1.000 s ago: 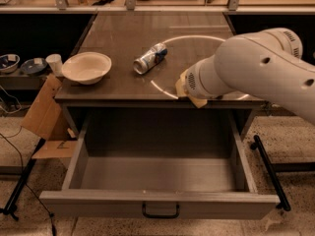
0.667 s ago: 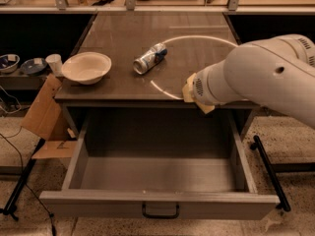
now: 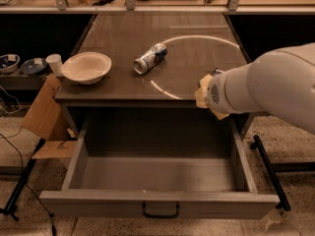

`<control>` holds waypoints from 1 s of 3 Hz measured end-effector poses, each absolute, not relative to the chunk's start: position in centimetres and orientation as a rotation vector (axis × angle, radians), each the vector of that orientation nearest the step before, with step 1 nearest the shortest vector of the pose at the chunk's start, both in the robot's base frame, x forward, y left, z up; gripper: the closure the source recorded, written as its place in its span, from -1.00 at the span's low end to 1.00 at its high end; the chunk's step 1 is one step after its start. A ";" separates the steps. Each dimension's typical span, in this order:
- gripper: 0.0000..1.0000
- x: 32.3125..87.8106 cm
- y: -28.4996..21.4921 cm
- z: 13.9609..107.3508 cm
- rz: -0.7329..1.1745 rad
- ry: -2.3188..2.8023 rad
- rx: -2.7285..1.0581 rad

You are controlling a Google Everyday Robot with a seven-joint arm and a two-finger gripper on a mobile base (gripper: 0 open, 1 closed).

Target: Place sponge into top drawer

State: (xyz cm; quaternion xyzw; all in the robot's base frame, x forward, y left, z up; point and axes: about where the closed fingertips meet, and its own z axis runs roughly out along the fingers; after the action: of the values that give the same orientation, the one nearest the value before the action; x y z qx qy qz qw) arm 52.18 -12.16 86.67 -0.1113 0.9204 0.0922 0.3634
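The top drawer [image 3: 157,181] is pulled wide open below the table front; its grey inside holds nothing, and its black bar handle [image 3: 160,211] is centred on the front panel. My gripper [image 3: 204,95] is at the table's front right edge, above the drawer's back right corner, mostly hidden behind my big white arm [image 3: 268,90]. Only pale yellow bits peek out at the arm's end. I cannot tell whether they belong to the sponge or to the gripper. No sponge shows on the tabletop or in the drawer.
A cream bowl [image 3: 86,67] stands at the table's front left. A can [image 3: 150,58] lies on its side mid-table. A cardboard box [image 3: 45,113] leans at the left of the table. A black frame leg [image 3: 269,166] runs along the floor at the right.
My arm has moved to the right along the table's front edge, and the pale yellow tip went with it. The bowl, the can and the drawer have not moved.
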 end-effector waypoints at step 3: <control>1.00 48.8 -13.9 84.4 0.259 2.494 -0.406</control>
State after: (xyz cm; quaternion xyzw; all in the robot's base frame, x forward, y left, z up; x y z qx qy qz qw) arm 48.82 -13.93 84.44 -0.1527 0.9377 0.0974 0.2964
